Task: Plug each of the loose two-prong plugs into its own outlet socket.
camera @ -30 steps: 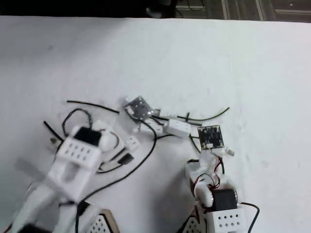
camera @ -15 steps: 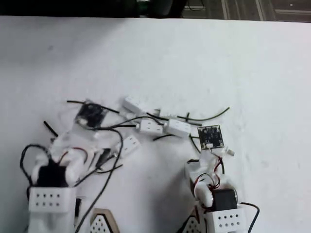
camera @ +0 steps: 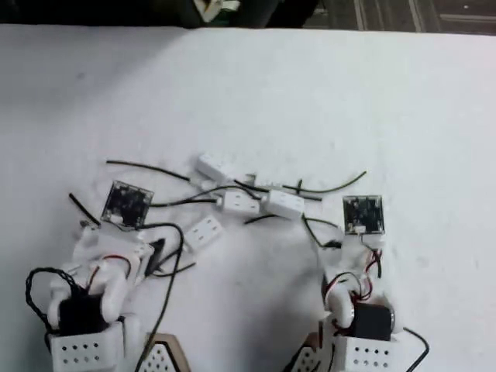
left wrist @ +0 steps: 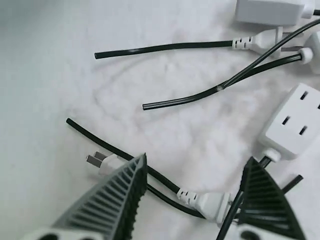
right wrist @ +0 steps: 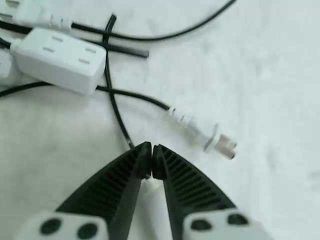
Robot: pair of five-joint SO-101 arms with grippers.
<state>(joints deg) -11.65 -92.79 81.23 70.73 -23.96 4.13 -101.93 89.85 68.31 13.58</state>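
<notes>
Left gripper (left wrist: 196, 160), ribbed black, gapes beside a white 2-prong plug (left wrist: 106, 163); right gripper (right wrist: 151, 151) clenched.

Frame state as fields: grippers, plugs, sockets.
left gripper: open; corded white plug lies on the table in its gap
right gripper: shut; loose two-prong plug lies apart from it
outlet socket: on table, visible slots empty
task progress: these plugs not yet inserted
</notes>
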